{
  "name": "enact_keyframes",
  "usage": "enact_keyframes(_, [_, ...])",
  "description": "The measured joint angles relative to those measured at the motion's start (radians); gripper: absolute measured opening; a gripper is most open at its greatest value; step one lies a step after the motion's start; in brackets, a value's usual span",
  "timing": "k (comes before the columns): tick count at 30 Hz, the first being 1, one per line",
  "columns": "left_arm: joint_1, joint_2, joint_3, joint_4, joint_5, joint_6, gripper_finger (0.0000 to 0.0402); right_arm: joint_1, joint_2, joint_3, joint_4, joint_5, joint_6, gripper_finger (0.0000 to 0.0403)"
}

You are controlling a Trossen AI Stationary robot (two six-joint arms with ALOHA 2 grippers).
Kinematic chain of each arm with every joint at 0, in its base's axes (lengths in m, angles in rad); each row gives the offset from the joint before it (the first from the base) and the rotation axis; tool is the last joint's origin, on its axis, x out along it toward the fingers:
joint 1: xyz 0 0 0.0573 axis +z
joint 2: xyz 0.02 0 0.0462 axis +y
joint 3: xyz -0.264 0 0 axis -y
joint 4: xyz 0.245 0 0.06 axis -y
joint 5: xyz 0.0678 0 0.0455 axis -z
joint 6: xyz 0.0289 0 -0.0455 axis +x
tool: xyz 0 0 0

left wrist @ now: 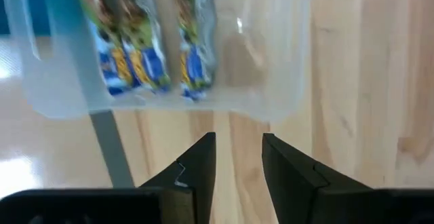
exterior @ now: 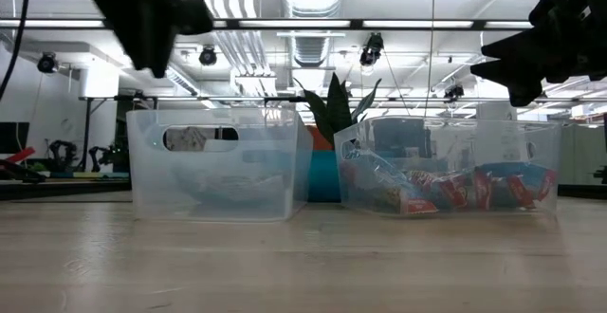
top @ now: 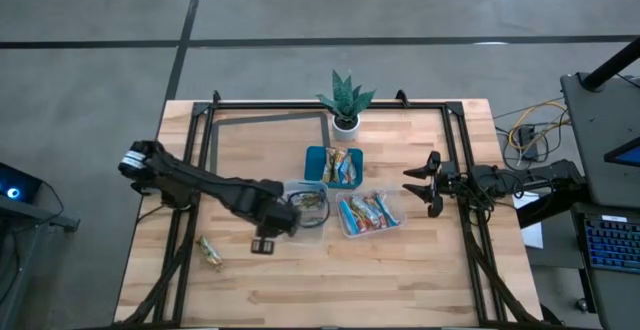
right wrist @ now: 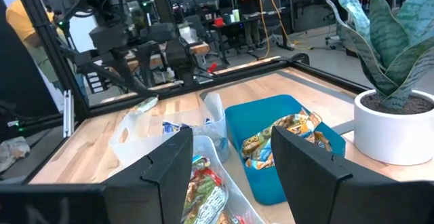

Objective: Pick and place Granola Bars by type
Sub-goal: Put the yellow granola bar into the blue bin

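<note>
The left hand [top: 268, 232] hangs above the wooden surface [top: 400, 270], just beside the near wall of a clear tub [top: 308, 203]. Its fingers [left wrist: 196, 173] stand apart with a narrow gap and nothing between them. Directly ahead of the fingertips, granola bars [left wrist: 132, 61] with blue and yellow wrappers lie inside this tub.

The right hand [top: 420, 183] is raised off the surface beside a second clear tub [top: 372, 213], fingers [right wrist: 308, 166] spread and empty. Below and ahead of it, this tub holds bars in red and blue wrappers [exterior: 446, 188]. Just beyond, a teal tray [right wrist: 261, 119] holds bars in tan wrappers [right wrist: 291, 132].

One loose bar [top: 209, 252] lies on the surface behind the left hand, apart from all containers.

A potted plant [top: 345, 102] stands beyond the teal tray, far from both hands.
</note>
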Motion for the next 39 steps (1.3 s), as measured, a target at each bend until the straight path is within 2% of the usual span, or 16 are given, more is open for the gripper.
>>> enact_keyframes(5, [-0.055, -0.07, -0.092, 0.001, 0.022, 0.0, 0.0103, 0.0, -0.001, 0.0, -0.001, -0.002, 0.0, 0.0189])
enact_keyframes(15, [-0.166, -0.21, -0.277, 0.001, 0.134, 0.0, 0.0103, 0.0, -0.001, 0.0, -0.001, -0.001, 0.0, 0.0189])
enact_keyframes(25, [-0.262, -0.305, -0.39, 0.035, 0.29, -0.004, 0.0106, 0.0, -0.001, 0.0, -0.001, -0.001, 0.0, 0.0189])
enact_keyframes(29, [-0.306, -0.323, -0.416, 0.035, 0.33, 0.014, 0.0121, 0.0, -0.001, 0.0, -0.001, -0.001, 0.0, 0.0189])
enact_keyframes(39, [-0.388, -0.346, -0.535, 0.118, 0.324, 0.041, 0.0175, 0.0, -0.001, 0.0, -0.001, -0.001, 0.0, 0.0189])
